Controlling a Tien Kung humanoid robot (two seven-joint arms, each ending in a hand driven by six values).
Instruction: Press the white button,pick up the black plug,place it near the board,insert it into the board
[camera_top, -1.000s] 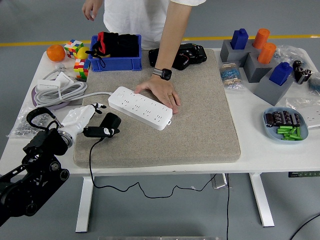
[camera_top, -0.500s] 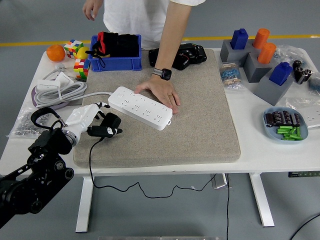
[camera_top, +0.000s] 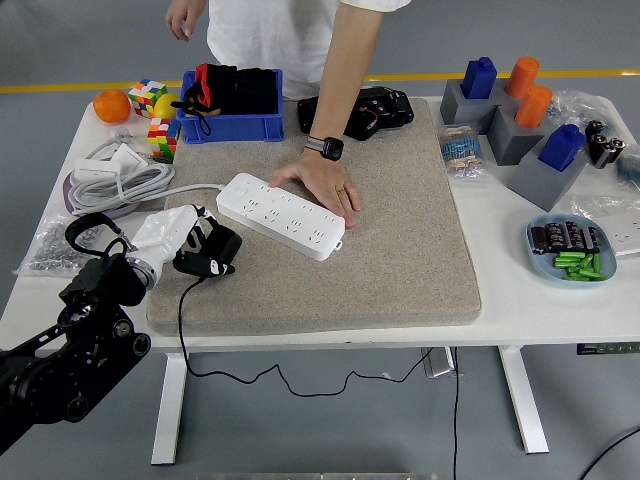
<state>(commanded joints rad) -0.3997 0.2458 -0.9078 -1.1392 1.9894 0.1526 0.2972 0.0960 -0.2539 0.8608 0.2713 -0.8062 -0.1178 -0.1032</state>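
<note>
At the near left corner of the surface (camera_top: 520, 305), the left arm reaches in from below, its white left hand (camera_top: 178, 236) curled round the black plug (camera_top: 211, 251), gripping it just above the grey mat (camera_top: 400, 260). The plug's cord (camera_top: 183, 330) trails down off the mat's near edge and under the surface. Compared with a second ago the hand has crept to the right and closed round the plug, which still sits close beside the left end of the white board (camera_top: 282, 214), with a clear gap of mat between them and not yet over any socket. That suggests the grasp is only just being made and the carry toward the board and the insertion are what remain; the plug will likely need turning so its pins face down into a socket. I cannot tell from here which way the pins point.

Farther on, a person's hand (camera_top: 322, 184) rests on the board's right half, steadying it, and has not shifted. Beyond lie a blue bin (camera_top: 228, 125) and an orange (camera_top: 112, 105). The right hand is out of view.
</note>
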